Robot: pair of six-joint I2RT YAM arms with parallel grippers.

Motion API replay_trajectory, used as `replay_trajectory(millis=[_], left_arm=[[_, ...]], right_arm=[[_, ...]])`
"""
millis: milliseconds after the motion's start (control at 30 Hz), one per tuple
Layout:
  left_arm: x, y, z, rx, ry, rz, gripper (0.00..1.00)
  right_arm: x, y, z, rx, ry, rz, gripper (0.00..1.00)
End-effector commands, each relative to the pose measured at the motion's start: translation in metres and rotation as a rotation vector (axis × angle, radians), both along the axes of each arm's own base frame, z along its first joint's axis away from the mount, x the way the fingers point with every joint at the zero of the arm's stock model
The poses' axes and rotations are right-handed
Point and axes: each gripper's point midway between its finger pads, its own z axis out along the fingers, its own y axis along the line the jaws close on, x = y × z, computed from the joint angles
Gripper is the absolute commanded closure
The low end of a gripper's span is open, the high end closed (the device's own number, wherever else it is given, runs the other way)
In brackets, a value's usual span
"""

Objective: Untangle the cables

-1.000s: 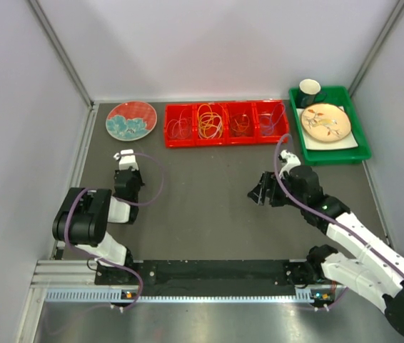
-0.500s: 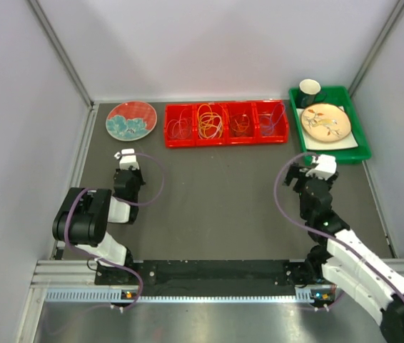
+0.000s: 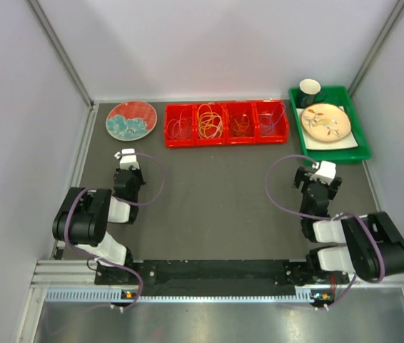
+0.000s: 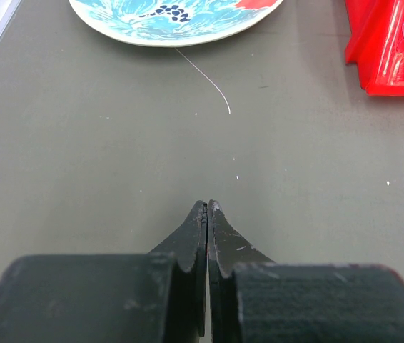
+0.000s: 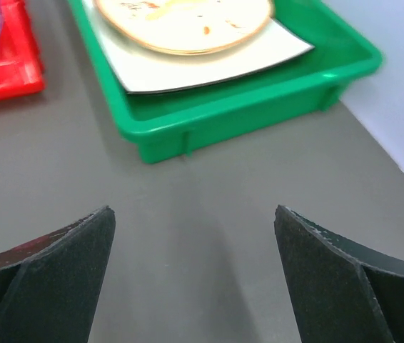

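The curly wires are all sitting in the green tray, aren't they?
Not quite. The wires are sitting in the red tray, spread over its compartments, not in the green tray. The green tray holds a plate and a cup instead. The top view shows this.

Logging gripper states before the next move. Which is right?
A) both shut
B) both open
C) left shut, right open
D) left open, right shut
C: in the left wrist view the left gripper is closed tight with nothing in it, and in the right wrist view the right gripper is spread wide over bare table.
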Motion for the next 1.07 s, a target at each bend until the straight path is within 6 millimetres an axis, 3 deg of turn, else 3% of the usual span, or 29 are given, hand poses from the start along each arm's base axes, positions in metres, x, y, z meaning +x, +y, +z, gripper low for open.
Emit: replay_trajectory(millis=[0, 67, 133, 167, 200, 1033], left_arm=[[0.01, -0.001, 0.02, -0.001, -0.08, -0.007, 1.0], [0.01, -0.001, 0.02, -0.001, -0.079, -0.007, 1.0], [0.01, -0.001, 0.02, -0.001, -0.077, -0.007, 1.0], [0.01, -0.001, 0.02, -0.002, -0.079, -0.006, 1.0], [0.01, -0.001, 0.02, -0.002, -0.079, -0.006, 1.0], [0.01, -0.001, 0.02, -0.002, -0.079, -0.006, 1.0]], right_arm=[[0.028, 0.029, 0.047, -0.027, -0.177, 0.207, 0.07], [0.034, 0.037, 0.036, -0.011, -0.137, 0.299, 0.07], [0.04, 0.032, 0.039, -0.007, -0.16, 0.293, 0.04], [0.044, 0.033, 0.021, 0.013, -0.053, 0.297, 0.04], [0.048, 0.032, 0.028, 0.019, -0.077, 0.312, 0.03], [0.049, 0.03, 0.026, 0.019, -0.074, 0.309, 0.01]])
